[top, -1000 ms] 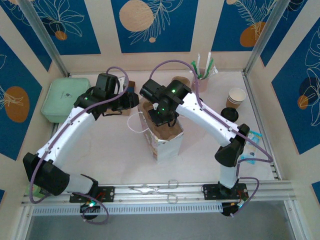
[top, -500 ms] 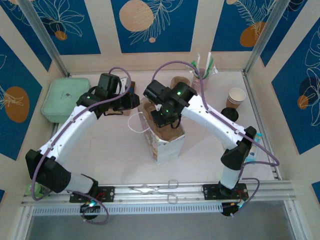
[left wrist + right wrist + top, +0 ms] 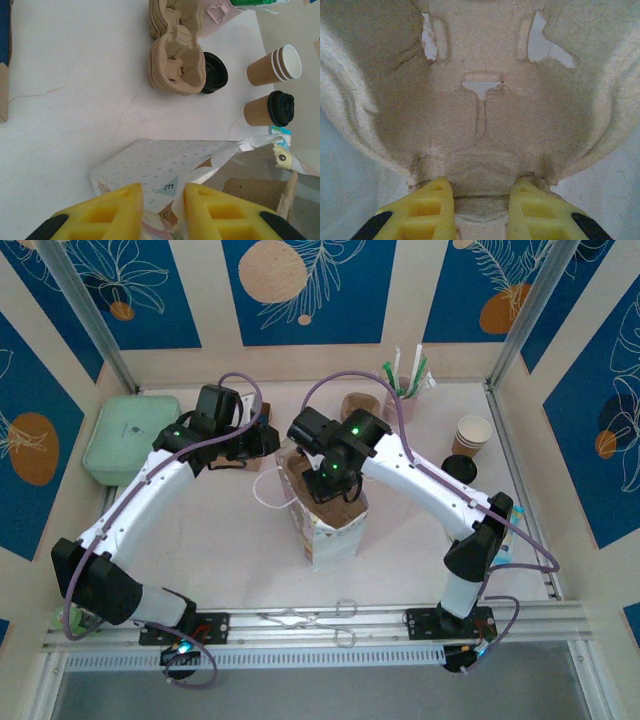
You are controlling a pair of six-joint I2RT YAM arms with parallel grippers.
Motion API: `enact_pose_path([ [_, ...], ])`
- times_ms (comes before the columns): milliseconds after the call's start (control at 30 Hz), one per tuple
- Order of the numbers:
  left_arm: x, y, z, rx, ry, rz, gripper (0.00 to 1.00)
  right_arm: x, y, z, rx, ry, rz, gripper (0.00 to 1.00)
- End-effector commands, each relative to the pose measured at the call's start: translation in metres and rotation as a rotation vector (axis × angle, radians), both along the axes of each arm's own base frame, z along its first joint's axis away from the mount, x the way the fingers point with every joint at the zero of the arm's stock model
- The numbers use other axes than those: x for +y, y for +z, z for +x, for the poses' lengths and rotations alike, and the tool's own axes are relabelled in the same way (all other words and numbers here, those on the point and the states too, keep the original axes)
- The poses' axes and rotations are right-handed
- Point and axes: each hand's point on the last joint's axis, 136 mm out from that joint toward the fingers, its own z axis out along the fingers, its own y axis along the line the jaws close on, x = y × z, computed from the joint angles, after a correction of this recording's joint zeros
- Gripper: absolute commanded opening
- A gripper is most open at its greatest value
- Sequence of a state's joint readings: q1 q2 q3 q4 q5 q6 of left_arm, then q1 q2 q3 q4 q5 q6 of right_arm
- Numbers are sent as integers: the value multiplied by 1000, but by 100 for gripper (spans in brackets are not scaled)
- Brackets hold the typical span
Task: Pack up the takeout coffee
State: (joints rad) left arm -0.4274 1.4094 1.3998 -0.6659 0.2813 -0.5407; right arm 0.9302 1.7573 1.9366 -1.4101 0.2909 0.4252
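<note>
The takeout coffee (image 3: 272, 109), a kraft cup with a black lid, stands on the table at the right (image 3: 462, 468), away from both grippers. A patterned white paper bag (image 3: 330, 535) stands open in the middle. My right gripper (image 3: 481, 185) is shut on a ridge of a brown pulp cup carrier (image 3: 480, 100), which it holds in the bag's mouth (image 3: 337, 502). My left gripper (image 3: 163, 189) is at the bag's far left rim (image 3: 270, 440). Its fingers stand apart, with the bag's white edge (image 3: 200, 182) lying against the right finger.
A stack of pulp carriers (image 3: 175, 60), a loose black lid (image 3: 214, 73) and stacked empty cups (image 3: 275, 65) sit behind the bag. A pink cup of straws (image 3: 403, 390) is at the back. A green box (image 3: 125, 435) lies far left, metal tongs (image 3: 315, 618) at the front rail.
My left fingers have drawn closer together at the bag's rim. The right gripper has shifted slightly toward the front with the carrier over the bag.
</note>
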Motion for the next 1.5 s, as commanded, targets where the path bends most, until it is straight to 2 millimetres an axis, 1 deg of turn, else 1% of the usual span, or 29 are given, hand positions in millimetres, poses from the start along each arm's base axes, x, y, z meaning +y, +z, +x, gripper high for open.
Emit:
enact_pose_path([
  [0, 1, 16, 4, -38, -4, -22, 29, -6, -8, -12, 47, 26, -43, 21],
  [167, 0, 22, 0, -51, -6, -43, 29, -3, -10, -8, 49, 19, -42, 21],
  [333, -2, 29, -4, -66, -14, -77, 30, -1, -18, -7, 66, 17, -57, 21],
  [533, -4, 33, -7, -72, -21, -100, 31, -3, -29, -1, 84, -4, -83, 20],
  [633, -3, 33, -8, -74, -20, -100, 31, -3, -32, 1, 84, -11, -83, 21],
  [767, -2, 32, -9, -75, -19, -99, 32, -1, -33, 3, 87, -15, -80, 21],
  [900, -1, 31, -11, -77, -21, -92, 37, -2, -33, 4, 84, -21, -82, 21],
  [1033, -2, 29, -12, -76, -26, -92, 38, -1, -34, 3, 80, -28, -81, 21],
  [1167, -5, 27, -14, -77, -45, -103, 40, 0, -42, 3, 92, -39, -84, 21],
  [1300, -4, 25, -16, -80, -62, -78, 41, 2, -51, 0, 107, -46, -84, 21],
  [1467, -7, 18, -18, -66, -90, -42, 42, 3, -57, -3, 113, -57, -84, 21],
])
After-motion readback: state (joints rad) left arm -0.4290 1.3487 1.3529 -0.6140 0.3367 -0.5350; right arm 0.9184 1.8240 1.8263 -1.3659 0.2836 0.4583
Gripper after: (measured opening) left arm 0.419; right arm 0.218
